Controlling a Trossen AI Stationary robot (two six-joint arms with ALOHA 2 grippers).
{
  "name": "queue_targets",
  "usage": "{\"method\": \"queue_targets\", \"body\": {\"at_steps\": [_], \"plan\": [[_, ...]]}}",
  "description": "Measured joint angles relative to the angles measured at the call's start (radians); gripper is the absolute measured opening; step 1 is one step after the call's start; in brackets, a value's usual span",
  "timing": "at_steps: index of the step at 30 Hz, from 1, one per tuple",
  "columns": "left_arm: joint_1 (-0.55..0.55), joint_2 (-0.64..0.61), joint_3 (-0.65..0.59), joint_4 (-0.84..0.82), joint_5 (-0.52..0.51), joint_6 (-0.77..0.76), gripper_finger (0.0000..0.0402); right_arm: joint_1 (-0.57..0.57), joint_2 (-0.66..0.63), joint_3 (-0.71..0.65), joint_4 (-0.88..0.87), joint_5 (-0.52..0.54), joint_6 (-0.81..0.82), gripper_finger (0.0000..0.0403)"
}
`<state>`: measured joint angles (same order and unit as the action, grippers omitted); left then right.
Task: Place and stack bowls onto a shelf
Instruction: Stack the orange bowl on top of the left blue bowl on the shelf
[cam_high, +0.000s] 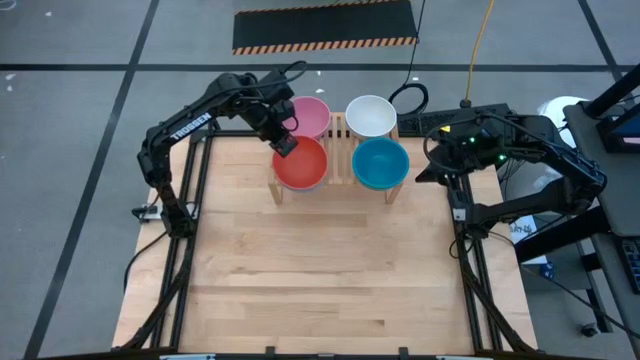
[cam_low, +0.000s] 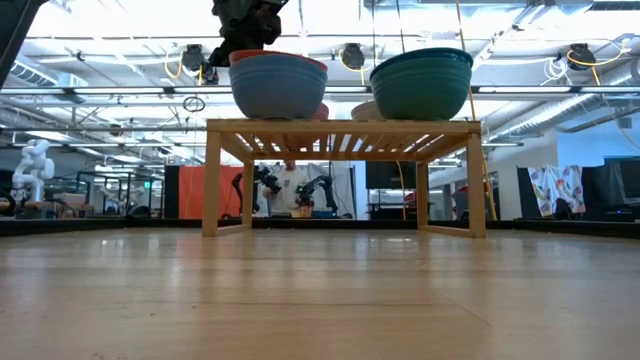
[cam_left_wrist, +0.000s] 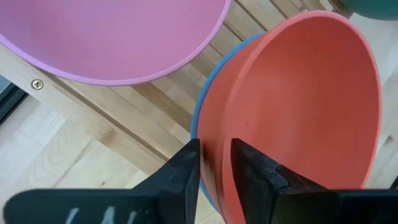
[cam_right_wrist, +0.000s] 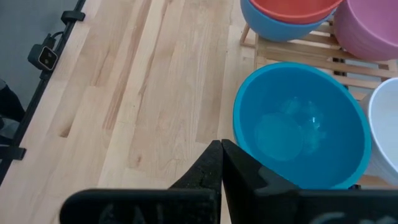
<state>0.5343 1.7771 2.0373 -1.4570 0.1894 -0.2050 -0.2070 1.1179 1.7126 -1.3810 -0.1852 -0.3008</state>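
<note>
The shelf stands at the table's far middle and carries four bowl places. The pink bowl and the white bowl sit on its far half, the teal-blue bowl on its near right. The red bowl lies nested in the blue bowl on the near left, its rim slightly tilted. My left gripper is at the red bowl's far rim. My right gripper is shut, hovering just right of the shelf. The green bowl I cannot make out. My left gripper stands part open astride the red bowl's rim on the side facing the pink bowl, with one finger inside the bowl and the other outside. It comes from above, slanting down. The red bowl rests in the blue bowl.
The wooden tabletop in front of the shelf is bare. In the right wrist view my right gripper is above the tabletop, near the teal-blue bowl. Dark frame rails run along the table's left and right edges.
</note>
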Motion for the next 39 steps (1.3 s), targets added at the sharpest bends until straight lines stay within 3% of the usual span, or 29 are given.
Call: {"method": "queue_targets", "body": {"at_steps": [26,39], "plan": [[-0.007,-0.092,0.001,0.091,-0.045,0.047,0.0097,0.0,0.0,0.0,0.016,0.0,0.0,0.0],[-0.065,-0.089,0.001,0.127,-0.034,0.211,0.0097,0.0,0.0,0.0,0.016,0.0,0.0,0.0]]}}
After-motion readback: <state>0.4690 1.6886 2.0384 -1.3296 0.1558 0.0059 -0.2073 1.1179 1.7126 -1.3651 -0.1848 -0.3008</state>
